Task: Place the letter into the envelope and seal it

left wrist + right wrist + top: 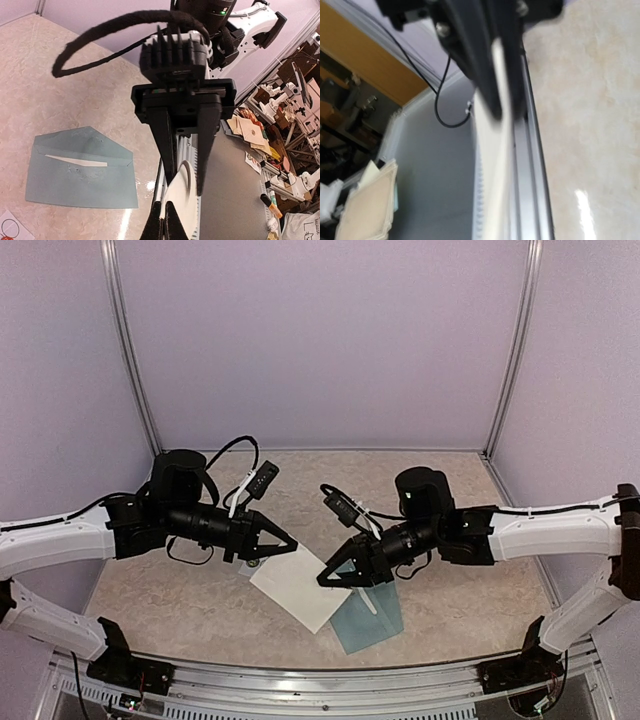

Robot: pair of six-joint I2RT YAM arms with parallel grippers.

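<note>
Nearest, in front of the flat teal paper envelope (380,620), at the table's close edge: a silver slotted aluminium rail (330,682), with an arm base at either end. Under the envelope, a beige marbled tabletop (170,605). Just beside one envelope corner in the left wrist view, a small white card with a red ring (7,227), cut by the frame. Left of the envelope and overlapping its corner from above, a white rectangular paper letter (300,588), lifted off the table, seen edge-on and bowed from the left wrist. Directly over the envelope's far left part, the black right gripper (325,578), blocking that part from the top camera; jaws a little apart around the letter's edge, contact with the paper impossible to tell. Further left of the envelope, the black left gripper (292,548), clamped tight on the letter's far corner. Beyond the envelope in the left wrist view, a looping black cable (90,35). Far behind the envelope, lilac panel walls (320,340).

Lies flat on the tabletop, near the rail. Shallow triangular flap open, spread flat, pointing away from the pocket. Faintly wrinkled in the middle. Thin white sliver (75,160) just below the fold line.

Far left portion hidden under the right gripper in the top view. Right wrist view partly blurred: a dark finger, the letter's pale edge, the rail, the tabletop and a black cable legible. Clutter beyond the rail too jumbled to name.
</note>
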